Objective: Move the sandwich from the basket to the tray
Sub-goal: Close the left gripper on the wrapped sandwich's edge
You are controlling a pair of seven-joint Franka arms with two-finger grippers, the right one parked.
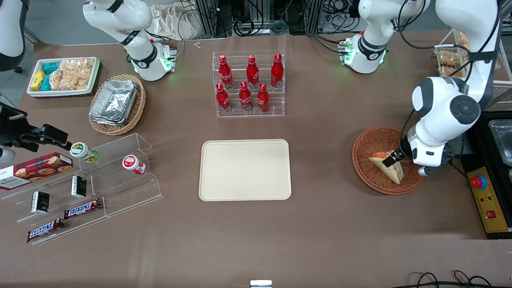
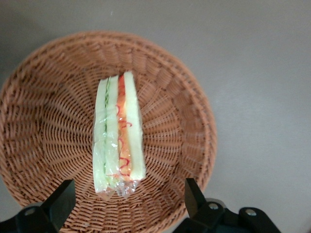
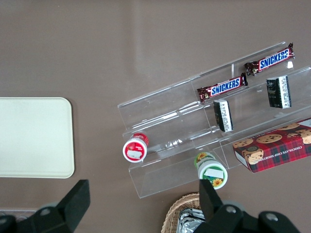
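Observation:
The sandwich (image 1: 386, 166) lies in the reddish-brown wicker basket (image 1: 372, 144) toward the working arm's end of the table. It is a pale wedge in clear wrap (image 2: 119, 131), with green and red-orange layers showing on its cut edge. My gripper (image 1: 395, 159) hangs open above it, well above the basket (image 2: 48, 121). The black fingers (image 2: 63, 196) stand wide apart, one on each side of the sandwich's near end, with nothing between them (image 2: 127, 199). The cream tray (image 1: 245, 169) lies bare at the table's middle, and the parked arm's wrist view also catches the tray (image 3: 34, 138).
A clear rack of red bottles (image 1: 250, 84) stands farther from the front camera than the tray. A control box with a red button (image 1: 486, 200) sits beside the basket. At the parked arm's end are a snack shelf (image 1: 92, 180), a tan basket of foil trays (image 1: 116, 104) and a white bin (image 1: 64, 76).

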